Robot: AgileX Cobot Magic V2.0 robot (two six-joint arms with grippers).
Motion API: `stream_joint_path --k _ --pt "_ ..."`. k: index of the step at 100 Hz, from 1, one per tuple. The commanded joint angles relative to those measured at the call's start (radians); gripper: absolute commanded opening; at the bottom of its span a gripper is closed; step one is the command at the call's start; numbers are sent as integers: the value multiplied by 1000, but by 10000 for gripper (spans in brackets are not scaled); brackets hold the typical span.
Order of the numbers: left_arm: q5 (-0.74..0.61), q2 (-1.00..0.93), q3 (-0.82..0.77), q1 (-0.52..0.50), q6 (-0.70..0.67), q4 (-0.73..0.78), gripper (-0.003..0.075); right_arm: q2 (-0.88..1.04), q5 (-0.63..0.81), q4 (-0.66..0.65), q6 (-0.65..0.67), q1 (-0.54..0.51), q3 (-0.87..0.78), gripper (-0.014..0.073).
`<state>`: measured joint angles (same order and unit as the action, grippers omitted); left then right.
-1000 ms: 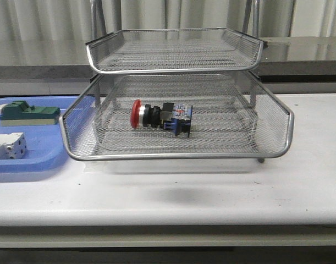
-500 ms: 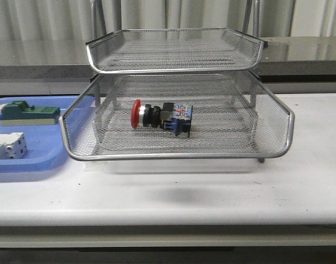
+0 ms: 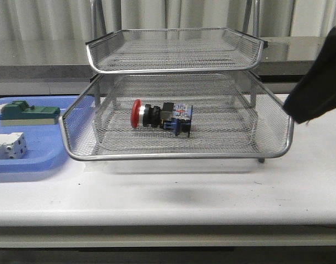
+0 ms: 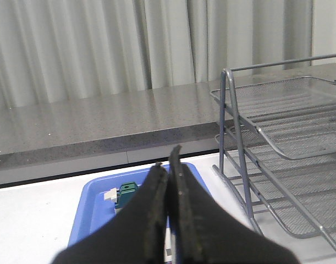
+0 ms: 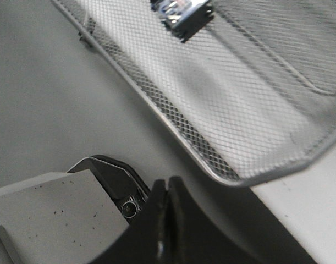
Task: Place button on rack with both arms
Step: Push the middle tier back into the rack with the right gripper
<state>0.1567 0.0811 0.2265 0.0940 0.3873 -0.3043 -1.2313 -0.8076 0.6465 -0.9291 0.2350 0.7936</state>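
Note:
The button [image 3: 159, 117], red head to the left and blue block to the right, lies on its side in the lower tier of the silver wire rack [image 3: 178, 155]. Its blue end shows in the right wrist view [image 5: 181, 16], through the mesh. My right gripper [image 5: 166, 184] is shut and empty; its arm shows as a dark shape [image 3: 319, 82] at the right edge of the front view, beside the rack. My left gripper [image 4: 169, 165] is shut and empty, off to the left of the rack [image 4: 277, 143]; it is out of the front view.
A flat blue tray [image 3: 30, 162] at the left holds a green block [image 3: 27, 113] and a white blocky part [image 3: 8, 146]. The tray [image 4: 96, 209] and green block [image 4: 128, 193] also show in the left wrist view. A grey counter runs behind the table.
The right arm has come into the front view at the right edge. The button and rack have not moved.

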Motion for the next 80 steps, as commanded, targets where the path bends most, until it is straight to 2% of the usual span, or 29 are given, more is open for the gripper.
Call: stream_joint_path --k 1,12,30,80 --pt "-85 11 25 0 -8 -14 -20 -37 66 2 -22 65 32 -62" --pt "-85 11 25 0 -8 -14 -20 -103 128 -75 -22 148 32 -62" --pt "-85 11 25 0 -8 -14 -20 -179 206 -84 -22 214 37 -62" --pt "-85 11 25 0 -8 -14 -20 -314 368 -139 -22 229 99 -62"
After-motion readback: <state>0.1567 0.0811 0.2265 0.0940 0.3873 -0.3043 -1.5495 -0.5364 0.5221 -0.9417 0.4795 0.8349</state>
